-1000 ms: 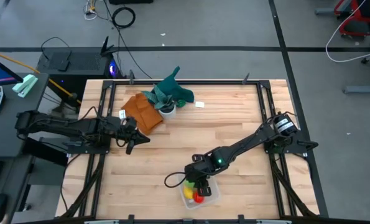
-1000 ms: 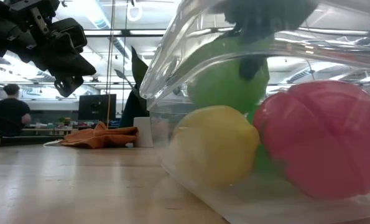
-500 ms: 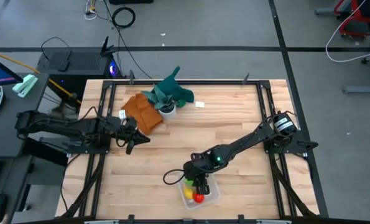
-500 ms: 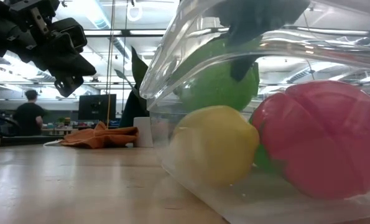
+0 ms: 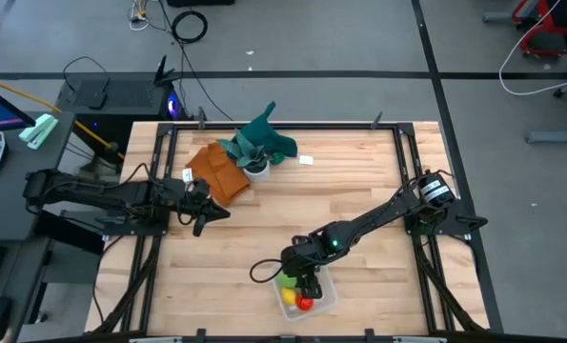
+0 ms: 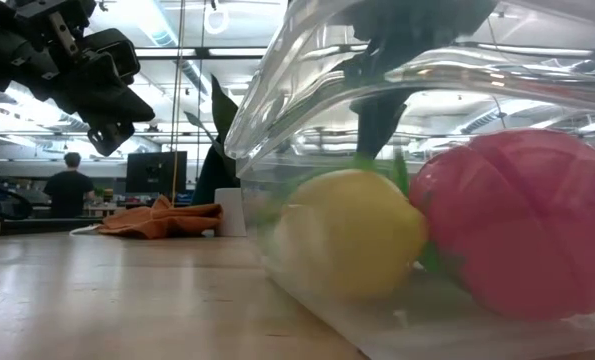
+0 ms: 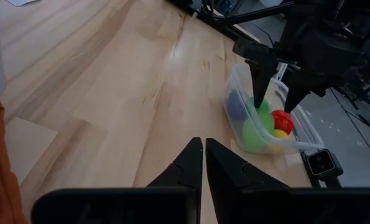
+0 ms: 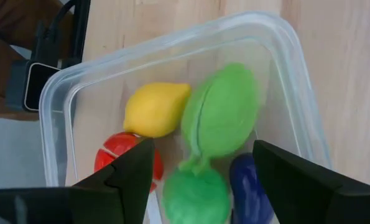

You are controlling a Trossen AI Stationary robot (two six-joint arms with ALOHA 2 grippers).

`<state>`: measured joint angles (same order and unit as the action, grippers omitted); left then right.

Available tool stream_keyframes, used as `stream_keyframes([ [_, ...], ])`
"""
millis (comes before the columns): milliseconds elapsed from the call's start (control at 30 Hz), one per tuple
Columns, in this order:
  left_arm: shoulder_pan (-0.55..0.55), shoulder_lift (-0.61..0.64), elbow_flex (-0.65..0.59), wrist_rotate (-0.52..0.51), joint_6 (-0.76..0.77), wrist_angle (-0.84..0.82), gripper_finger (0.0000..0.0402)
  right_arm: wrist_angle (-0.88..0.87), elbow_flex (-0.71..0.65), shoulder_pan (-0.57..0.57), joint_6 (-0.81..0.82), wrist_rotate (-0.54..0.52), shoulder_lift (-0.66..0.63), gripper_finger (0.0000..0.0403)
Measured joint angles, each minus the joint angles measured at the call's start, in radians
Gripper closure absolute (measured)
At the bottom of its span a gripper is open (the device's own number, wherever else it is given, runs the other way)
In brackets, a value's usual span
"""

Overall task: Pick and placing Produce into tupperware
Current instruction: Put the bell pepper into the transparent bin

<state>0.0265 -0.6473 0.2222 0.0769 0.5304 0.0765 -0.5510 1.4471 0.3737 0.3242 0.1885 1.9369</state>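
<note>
Right wrist view: right gripper [image 8: 200, 165] fingers apart above tupperware [image 8: 284, 74], frame centre, holding nothing. Produce [image 8: 221, 118] inside looks light, hard, slick; grip across middles. Left gripper [image 7: 203, 163] fingers together over the tabletop [image 7: 110, 81].

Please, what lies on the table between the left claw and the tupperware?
In the left wrist view, only bare wooden table lies between the shut left claw and the tupperware. The high view agrees.
</note>
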Motion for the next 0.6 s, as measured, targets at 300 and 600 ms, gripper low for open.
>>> stream_keyframes([
  [300, 0.000, 0.000, 0.000, 0.000, 0.000, 0.000, 0.0386, 0.000, 0.000, 0.000, 0.004, 0.000, 0.000, 0.0151],
  [600, 0.000, 0.000, 0.000, 0.000, 0.003, 0.000, 0.0380, -0.040, 0.020, -0.002, 0.015, 0.000, -0.019, 0.0162],
])
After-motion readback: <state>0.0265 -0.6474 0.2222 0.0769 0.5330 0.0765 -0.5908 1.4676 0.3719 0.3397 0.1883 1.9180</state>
